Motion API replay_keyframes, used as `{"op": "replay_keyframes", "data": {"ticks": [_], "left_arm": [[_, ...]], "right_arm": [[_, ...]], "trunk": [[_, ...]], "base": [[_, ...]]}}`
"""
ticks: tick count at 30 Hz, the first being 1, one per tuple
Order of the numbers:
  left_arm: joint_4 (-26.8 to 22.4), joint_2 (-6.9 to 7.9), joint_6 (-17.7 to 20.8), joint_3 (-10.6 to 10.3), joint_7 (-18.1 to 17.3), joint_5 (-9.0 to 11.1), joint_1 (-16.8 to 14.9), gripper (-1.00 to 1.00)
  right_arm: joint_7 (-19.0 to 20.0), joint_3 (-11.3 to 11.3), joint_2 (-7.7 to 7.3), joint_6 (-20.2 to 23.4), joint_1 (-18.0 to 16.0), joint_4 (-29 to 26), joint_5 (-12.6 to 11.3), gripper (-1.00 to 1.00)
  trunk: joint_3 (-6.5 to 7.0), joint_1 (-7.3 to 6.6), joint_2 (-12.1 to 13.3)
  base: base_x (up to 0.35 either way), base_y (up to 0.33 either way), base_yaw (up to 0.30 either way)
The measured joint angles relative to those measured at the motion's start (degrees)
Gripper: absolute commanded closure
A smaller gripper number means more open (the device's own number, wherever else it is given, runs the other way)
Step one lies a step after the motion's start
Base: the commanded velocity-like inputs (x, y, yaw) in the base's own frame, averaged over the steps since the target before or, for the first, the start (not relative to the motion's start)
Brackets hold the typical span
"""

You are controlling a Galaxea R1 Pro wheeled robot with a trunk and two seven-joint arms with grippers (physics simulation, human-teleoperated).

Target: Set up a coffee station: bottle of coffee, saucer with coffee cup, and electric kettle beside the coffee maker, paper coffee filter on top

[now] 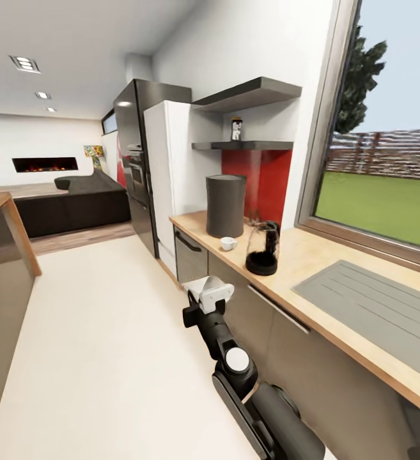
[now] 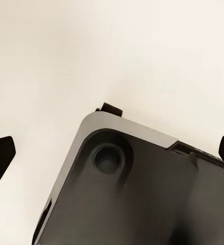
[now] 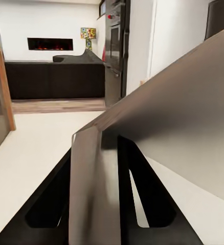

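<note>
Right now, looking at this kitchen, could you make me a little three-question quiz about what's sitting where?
1. True or false: the bottle of coffee stands on the kitchen shelf.
2. Which item is closest to the sink on the kitchen countertop? A) the coffee maker B) the coffee cup C) the electric kettle
3. Fill in: the coffee cup sits between the coffee maker and the ____.

Key: 1. True, above the red backsplash. 2. C. 3. Electric kettle.
</note>
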Motion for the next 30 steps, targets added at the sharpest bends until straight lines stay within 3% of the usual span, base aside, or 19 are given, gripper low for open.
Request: {"op": "replay_keyframes", "data": {"ticks": [12, 23, 30], "left_arm": [[0.0, 0.04, 0.0, 0.1, 0.0, 0.0, 0.0, -1.00], [0.0, 0.05, 0.0, 0.0, 0.0, 0.0, 0.0, -1.00], [0.0, 0.04, 0.0, 0.0, 0.0, 0.0, 0.0, -1.00]], "right_arm": [[0.0, 0.0, 0.00, -0.1, 0.0, 0.0, 0.0, 1.00], [0.0, 0.0, 0.00, 0.0, 0.0, 0.0, 0.0, 1.00], [0.0, 0.0, 0.00, 0.0, 0.0, 0.0, 0.0, 1.00]], "trunk": [[0.00, -0.02, 0.0], [0.00, -0.03, 0.0], [0.00, -0.03, 0.0]], "base": [[0.215, 0.161, 0.141], [0.271, 0.192, 0.252], [0.324, 0.026, 0.042]]}}
